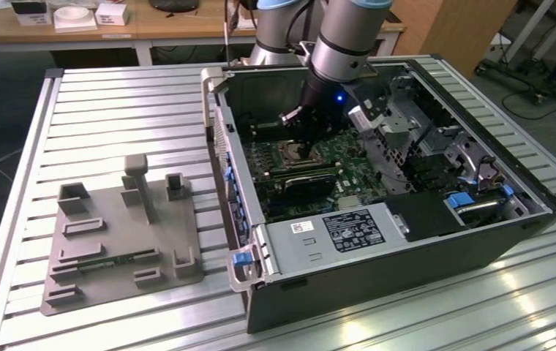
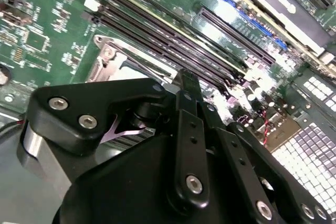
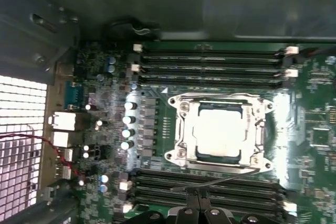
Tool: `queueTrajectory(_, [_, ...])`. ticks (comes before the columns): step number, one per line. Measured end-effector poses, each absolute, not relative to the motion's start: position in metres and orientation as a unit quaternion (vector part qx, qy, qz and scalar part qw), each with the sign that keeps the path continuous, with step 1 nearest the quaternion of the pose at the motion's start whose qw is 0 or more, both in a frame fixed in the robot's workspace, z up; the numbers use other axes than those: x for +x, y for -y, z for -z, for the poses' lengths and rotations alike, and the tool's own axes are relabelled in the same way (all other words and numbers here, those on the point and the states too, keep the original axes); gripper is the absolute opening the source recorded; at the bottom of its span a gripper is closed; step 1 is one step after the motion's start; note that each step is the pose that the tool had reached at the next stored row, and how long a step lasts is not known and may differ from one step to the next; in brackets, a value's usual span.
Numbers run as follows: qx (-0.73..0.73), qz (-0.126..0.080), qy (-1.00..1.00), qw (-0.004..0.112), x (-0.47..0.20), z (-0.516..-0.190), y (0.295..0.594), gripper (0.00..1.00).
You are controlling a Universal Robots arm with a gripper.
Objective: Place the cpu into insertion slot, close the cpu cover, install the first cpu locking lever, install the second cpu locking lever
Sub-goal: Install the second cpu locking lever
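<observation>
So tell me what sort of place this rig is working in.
Probably a lab or workshop for computer assembly: an open computer case lies on a slatted metal table, a grey fixture tray sits beside it, and wooden desks stand behind.

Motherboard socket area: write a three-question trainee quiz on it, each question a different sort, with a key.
1. True or false: in the first wrist view the chip lies inside the socket.
2. Multiple choice: in the first wrist view, the long memory slots run along A) one side of the socket, B) two opposite sides, C) none.
3. Fill in: in the exterior view the gripper reaches down into the open computer ____.

Key: 1 true. 2 B. 3 case.
</observation>
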State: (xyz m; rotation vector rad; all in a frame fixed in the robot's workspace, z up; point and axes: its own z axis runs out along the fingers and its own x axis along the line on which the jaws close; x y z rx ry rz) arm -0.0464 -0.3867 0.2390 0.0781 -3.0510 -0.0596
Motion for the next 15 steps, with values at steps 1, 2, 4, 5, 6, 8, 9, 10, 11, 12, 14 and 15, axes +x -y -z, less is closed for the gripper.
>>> queueTrajectory(1, [0.026, 0.020, 0.998, 0.045, -0.048, -0.238, 0.387, 0.11])
queueTrajectory(2, [0.026, 0.020, 0.998, 0.046, -0.048, -0.238, 0.387, 0.11])
queueTrajectory(4, [0.026, 0.020, 0.998, 0.047, -0.050, -0.235, 0.387, 0.11])
queueTrajectory(5, [0.025, 0.020, 0.998, 0.047, -0.050, -0.234, 0.387, 0.11])
queueTrajectory(6, [0.026, 0.020, 0.998, 0.047, -0.050, -0.233, 0.387, 0.11])
queueTrajectory(8, [0.026, 0.020, 0.998, 0.047, -0.051, -0.230, 0.387, 0.11])
queueTrajectory(9, [0.025, 0.020, 0.998, 0.047, -0.051, -0.229, 0.387, 0.11])
queueTrajectory(10, [0.026, 0.021, 0.998, 0.047, -0.052, -0.228, 0.387, 0.11])
queueTrajectory(11, [0.026, 0.024, 0.998, 0.047, -0.052, -0.228, 0.387, 0.11])
queueTrajectory(12, [0.026, 0.026, 0.998, 0.047, -0.053, -0.228, 0.387, 0.11])
queueTrajectory(14, [0.026, 0.031, 0.998, 0.047, -0.056, -0.227, 0.387, 0.11])
queueTrajectory(15, [0.026, 0.032, 0.998, 0.047, -0.056, -0.226, 0.387, 0.11])
